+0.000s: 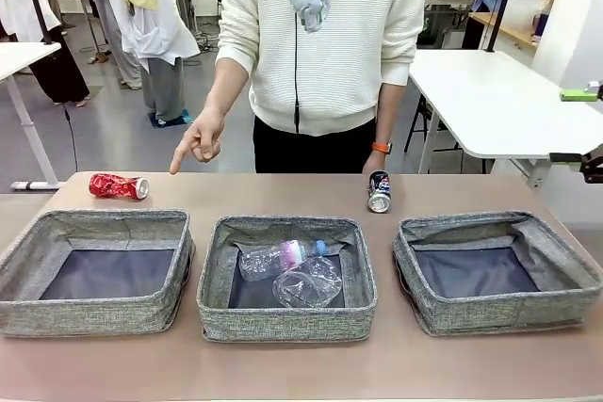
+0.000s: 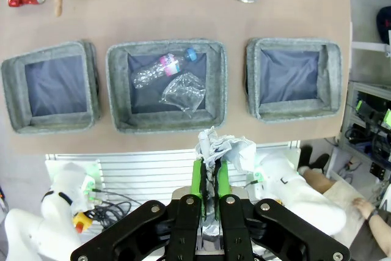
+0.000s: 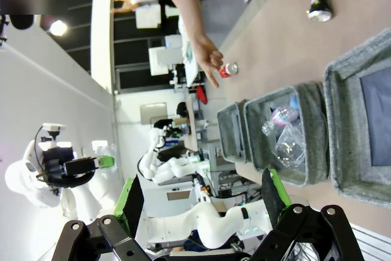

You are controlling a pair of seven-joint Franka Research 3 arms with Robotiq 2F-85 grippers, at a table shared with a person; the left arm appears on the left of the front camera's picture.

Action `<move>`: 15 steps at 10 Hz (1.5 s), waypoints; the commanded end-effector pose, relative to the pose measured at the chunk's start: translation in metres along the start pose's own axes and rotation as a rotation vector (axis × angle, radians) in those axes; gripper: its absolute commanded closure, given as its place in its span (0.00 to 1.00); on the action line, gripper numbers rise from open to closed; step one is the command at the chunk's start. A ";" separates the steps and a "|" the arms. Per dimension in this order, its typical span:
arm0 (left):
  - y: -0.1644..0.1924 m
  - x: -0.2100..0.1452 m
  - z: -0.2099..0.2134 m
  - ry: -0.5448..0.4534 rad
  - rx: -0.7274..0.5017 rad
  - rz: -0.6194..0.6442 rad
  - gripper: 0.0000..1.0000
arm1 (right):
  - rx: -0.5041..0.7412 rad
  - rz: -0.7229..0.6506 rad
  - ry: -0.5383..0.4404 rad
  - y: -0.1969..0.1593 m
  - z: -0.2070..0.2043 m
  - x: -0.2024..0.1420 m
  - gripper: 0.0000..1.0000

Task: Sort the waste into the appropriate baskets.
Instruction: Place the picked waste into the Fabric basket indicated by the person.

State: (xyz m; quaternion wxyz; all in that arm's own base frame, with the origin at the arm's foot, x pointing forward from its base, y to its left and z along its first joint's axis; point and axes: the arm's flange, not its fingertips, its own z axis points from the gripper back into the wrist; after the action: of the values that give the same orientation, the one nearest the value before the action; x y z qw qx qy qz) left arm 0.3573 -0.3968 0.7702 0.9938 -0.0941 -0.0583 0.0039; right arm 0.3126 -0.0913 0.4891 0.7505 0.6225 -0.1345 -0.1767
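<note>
My left pincer [image 2: 210,172] grips the crumpled white paper [image 2: 227,150] high over the surface [image 2: 153,4], with the middle basket [image 2: 117,84] below and just ahead, the empty left basket [image 2: 12,90] and right basket [image 2: 333,77] flanking it, and my right pincer [image 3: 200,178] wide open.

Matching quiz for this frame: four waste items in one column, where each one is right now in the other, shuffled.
Items
1. crushed red can
2. dark can
3. plastic bottle
4. crumpled white paper

Places
A. inside the middle basket
B. clamped in the left gripper
C. on the table beyond the left basket, by the person's pointing hand
D. on the table beyond the gap between the middle basket and the right basket

Pairs: 1-C, 2-D, 3-A, 4-B
</note>
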 end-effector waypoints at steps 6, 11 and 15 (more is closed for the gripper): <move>0.000 0.000 0.000 0.000 0.000 0.000 0.92 | -0.002 -0.001 0.007 0.002 0.002 0.000 0.00; 0.265 -0.018 -0.131 -0.048 0.159 0.192 0.92 | -0.002 -0.001 0.007 0.002 0.002 0.000 0.00; 0.364 -0.050 -0.226 0.108 0.068 0.273 0.92 | -0.002 -0.001 0.007 0.002 0.002 0.000 0.00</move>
State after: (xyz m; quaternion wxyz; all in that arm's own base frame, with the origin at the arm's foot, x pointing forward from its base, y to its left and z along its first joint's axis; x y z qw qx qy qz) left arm 0.3439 -0.0836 0.4880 0.9889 -0.0425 0.0120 0.1420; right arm 0.3127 -0.0913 0.4889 0.7506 0.6224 -0.1341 -0.1769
